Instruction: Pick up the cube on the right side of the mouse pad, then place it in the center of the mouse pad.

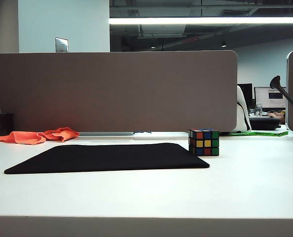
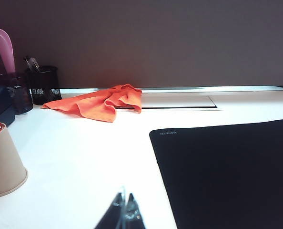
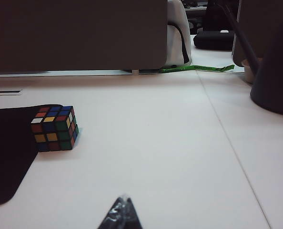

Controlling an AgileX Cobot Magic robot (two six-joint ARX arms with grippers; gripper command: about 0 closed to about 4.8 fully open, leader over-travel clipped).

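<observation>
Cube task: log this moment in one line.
cube: right of mouse pad, untouched | left gripper: shut, away | right gripper: shut, away

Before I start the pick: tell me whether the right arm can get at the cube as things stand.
Probably yes. The cube sits on bare table just off the mouse pad's right edge, with nothing between it and the right tool, which is shut and must open first.
</observation>
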